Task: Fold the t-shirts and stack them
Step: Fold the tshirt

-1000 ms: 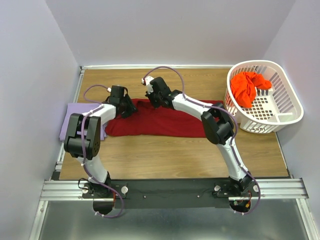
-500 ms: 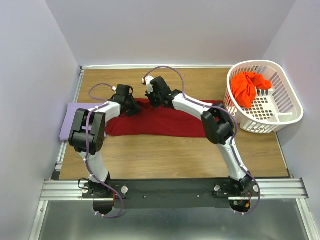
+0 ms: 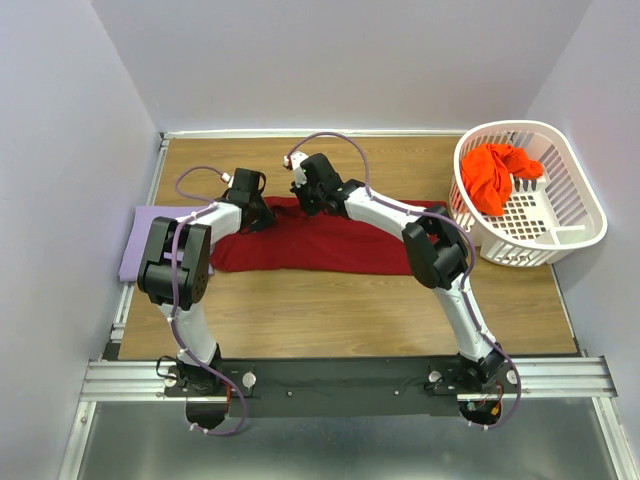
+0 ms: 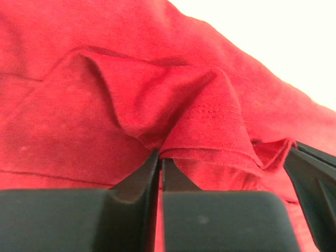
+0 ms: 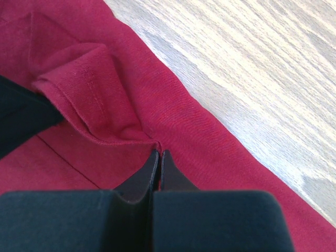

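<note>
**Both grippers pinch the far edge of the crimson shirt**

The left gripper (image 4: 159,157) has its jaws closed on a small raised fold of the crimson t-shirt (image 3: 320,240), with only a thin ridge of cloth between the tips. I think this bite is shallow, and the hem may slip out when the arm lifts. The right gripper (image 5: 158,155) is also closed on a fold near the shirt's edge. If one side pulls sooner or higher than the other, the cloth could twist and the fold become crooked.

The lavender t-shirt (image 3: 140,240) lies flat to the outer side of the left gripper. The crimson shirt spreads under and toward the bases from both grippers. The orange-red t-shirt (image 3: 495,175) sits in the white basket (image 3: 580,215), well beyond the right gripper.
</note>
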Available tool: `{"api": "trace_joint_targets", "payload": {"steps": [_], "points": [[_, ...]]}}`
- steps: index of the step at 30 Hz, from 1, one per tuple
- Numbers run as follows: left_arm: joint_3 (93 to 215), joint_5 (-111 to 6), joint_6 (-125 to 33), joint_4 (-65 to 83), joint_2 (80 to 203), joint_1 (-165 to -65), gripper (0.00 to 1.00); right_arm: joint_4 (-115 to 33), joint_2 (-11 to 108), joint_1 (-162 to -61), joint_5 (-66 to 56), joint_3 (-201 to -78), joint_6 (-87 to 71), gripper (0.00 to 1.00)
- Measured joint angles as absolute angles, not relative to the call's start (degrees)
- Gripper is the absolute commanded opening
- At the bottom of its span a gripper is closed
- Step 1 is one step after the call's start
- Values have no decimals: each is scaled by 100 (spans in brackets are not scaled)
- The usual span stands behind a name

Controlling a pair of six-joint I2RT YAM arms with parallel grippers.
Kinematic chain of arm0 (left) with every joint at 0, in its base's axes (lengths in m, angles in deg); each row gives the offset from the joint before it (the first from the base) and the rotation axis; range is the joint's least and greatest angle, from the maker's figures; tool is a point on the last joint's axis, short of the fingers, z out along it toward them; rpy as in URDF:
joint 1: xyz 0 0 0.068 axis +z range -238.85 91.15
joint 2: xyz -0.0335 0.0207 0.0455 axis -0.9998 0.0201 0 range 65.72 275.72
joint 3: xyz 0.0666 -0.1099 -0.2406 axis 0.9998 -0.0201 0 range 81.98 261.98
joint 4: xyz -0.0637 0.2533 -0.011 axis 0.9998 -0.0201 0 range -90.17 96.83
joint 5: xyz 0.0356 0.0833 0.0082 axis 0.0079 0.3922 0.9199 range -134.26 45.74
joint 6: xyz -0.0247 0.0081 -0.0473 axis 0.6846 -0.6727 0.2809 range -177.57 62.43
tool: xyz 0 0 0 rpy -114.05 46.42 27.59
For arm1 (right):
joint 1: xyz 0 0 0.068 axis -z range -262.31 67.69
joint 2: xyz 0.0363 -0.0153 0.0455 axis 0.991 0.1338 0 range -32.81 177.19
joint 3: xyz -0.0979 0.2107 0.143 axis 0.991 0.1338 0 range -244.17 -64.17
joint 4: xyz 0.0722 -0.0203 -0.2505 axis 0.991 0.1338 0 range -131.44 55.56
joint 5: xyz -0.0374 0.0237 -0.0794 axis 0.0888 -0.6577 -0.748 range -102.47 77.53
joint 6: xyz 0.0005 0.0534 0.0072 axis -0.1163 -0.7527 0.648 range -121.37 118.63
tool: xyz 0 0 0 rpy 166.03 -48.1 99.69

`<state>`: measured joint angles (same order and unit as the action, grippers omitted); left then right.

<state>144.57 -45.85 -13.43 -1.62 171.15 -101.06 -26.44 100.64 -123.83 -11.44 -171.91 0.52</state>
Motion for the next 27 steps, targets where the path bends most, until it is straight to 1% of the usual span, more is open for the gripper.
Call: {"api": "trace_joint_targets", "payload": {"steps": [2,3,5,16,21,27], "points": [[14531,-4469,-1382,-280,17115,-10110,4,-2644,10064,-12383,-1144,-17191,54,3],[14592,-4384,-1437,-348,17115,-10110,2,-2644,10064,-12383,-1144,-17191,54,3],[14706,-4246,-1518,-437,17115,-10110,1,-2644,10064,-12383,-1139,-17191,54,3],[15196,-3450,-2388,-1106,17040,-10110,1,-2681,9999,-12380,-844,-17018,102,3],[15237,-2969,-2737,-1362,16896,-10110,1,-2683,9867,-12383,-569,-16824,116,4],[15237,-2701,-2971,-1508,16852,-10108,1,-2685,9655,-12383,-210,-16651,116,5]]}}
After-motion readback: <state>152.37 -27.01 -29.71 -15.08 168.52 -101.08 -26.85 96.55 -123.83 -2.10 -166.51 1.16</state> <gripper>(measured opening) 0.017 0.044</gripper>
